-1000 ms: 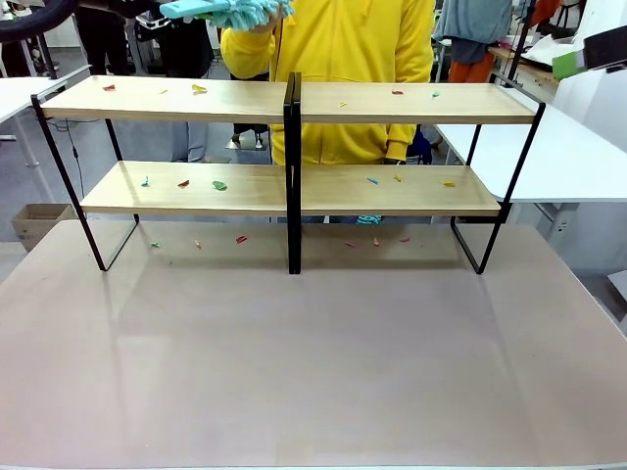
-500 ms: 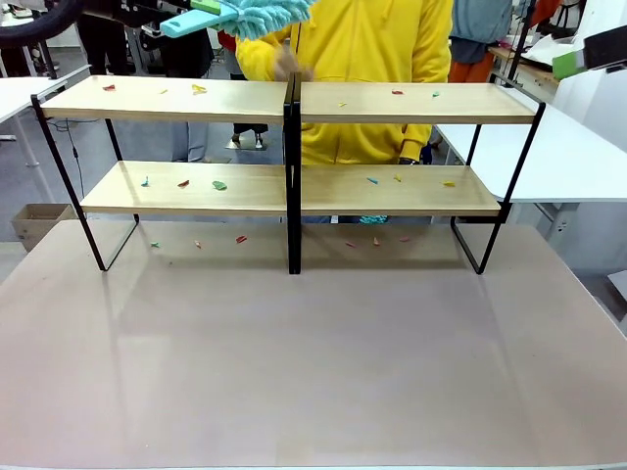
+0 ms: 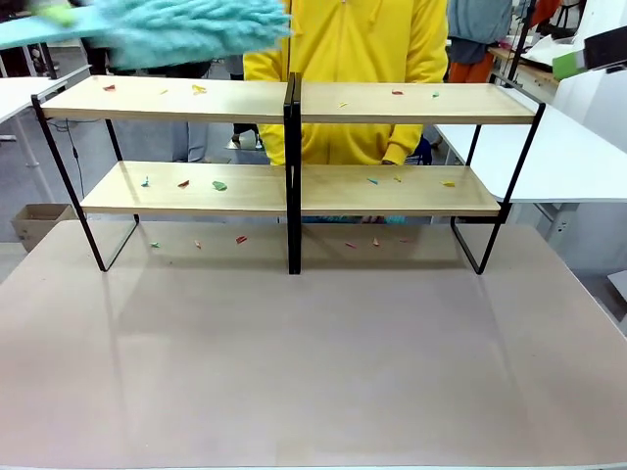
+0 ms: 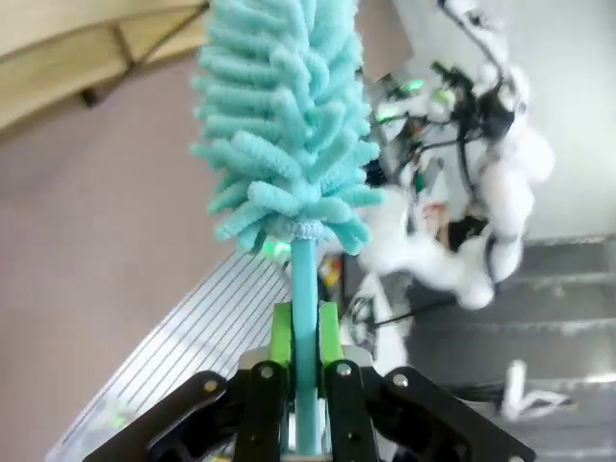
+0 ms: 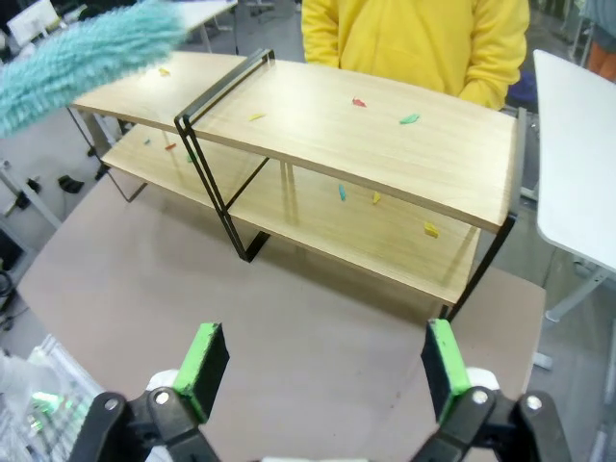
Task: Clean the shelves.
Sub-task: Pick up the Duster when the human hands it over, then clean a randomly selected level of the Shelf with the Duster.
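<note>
Across the pale surface [image 3: 313, 372], the shelves [image 3: 411, 103] stand at the far edge in front of a person in yellow [image 3: 343, 39]. Both wooden tiers are dotted with small coloured scraps [image 3: 219, 185]. A second ago the teal duster [image 3: 196, 34] hung above the centre post, by the person's hand. Now it has swung out, blurred, over the left end of the top board. Your left hand [image 4: 304, 332] is clamped on its thin handle, with a green pad pressed to either side. The hand-over looks finished and sweeping can begin; no scrap has shifted yet. Your right hand [image 5: 325, 358] hovers empty, fingers wide apart, facing the right half of the rack. Mind the black centre post [image 3: 292, 166]: it splits each board and will likely stop a long sweep. More scraps lie on the surface under the lower board, where the frame leaves little room. A white table [image 3: 578, 157] stands just beside the rack's right end.
</note>
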You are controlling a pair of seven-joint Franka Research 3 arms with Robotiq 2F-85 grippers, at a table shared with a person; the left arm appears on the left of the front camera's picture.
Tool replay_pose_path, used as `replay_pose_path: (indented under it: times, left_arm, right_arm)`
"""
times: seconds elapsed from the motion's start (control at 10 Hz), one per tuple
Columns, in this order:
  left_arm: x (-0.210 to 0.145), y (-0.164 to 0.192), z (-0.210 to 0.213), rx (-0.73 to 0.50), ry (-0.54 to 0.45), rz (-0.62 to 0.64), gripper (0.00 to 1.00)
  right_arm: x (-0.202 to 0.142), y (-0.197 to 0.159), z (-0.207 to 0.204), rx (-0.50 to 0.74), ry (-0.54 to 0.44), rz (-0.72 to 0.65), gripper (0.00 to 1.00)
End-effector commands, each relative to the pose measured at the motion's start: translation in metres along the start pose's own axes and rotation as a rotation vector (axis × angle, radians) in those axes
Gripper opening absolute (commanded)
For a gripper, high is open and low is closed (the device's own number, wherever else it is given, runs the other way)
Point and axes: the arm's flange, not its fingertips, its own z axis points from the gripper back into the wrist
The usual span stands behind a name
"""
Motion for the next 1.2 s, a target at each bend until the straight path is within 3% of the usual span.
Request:
replay_pose_path:
  times: [0.0, 0.1, 0.2, 0.3, 0.4, 0.5, 0.6, 1.1]
  left_arm:
    - [-0.092, 0.001, 0.054, 0.037, -0.147, -0.188, 0.00]
    - [-0.133, 0.006, 0.082, 0.066, -0.280, -0.267, 0.00]
    - [-0.167, 0.012, 0.117, 0.041, -0.332, -0.337, 0.00]
    - [-0.194, 0.026, 0.142, 0.011, -0.361, -0.422, 0.00]
    - [-0.216, 0.045, 0.163, -0.009, -0.315, -0.451, 0.00]
    - [-0.219, 0.068, 0.184, 0.001, -0.274, -0.368, 0.00]
    - [-0.223, 0.022, 0.153, 0.039, -0.387, -0.384, 0.00]
    - [-0.223, 0.022, 0.153, 0.039, -0.387, -0.384, 0.00]
  right_arm:
    - [0.000, -0.001, 0.000, 0.003, -0.002, 0.016, 1.00]
    - [0.000, -0.001, 0.000, 0.003, -0.002, 0.016, 1.00]
    - [0.000, -0.001, 0.000, 0.003, -0.002, 0.016, 1.00]
    - [0.000, -0.001, 0.000, 0.003, -0.002, 0.016, 1.00]
    - [0.000, -0.001, 0.000, 0.003, -0.002, 0.016, 1.00]
    - [0.000, -0.001, 0.000, 0.003, -0.002, 0.016, 1.00]
    - [0.000, -0.001, 0.000, 0.003, -0.002, 0.016, 1.00]
    - [0.000, -0.001, 0.000, 0.003, -0.002, 0.016, 1.00]
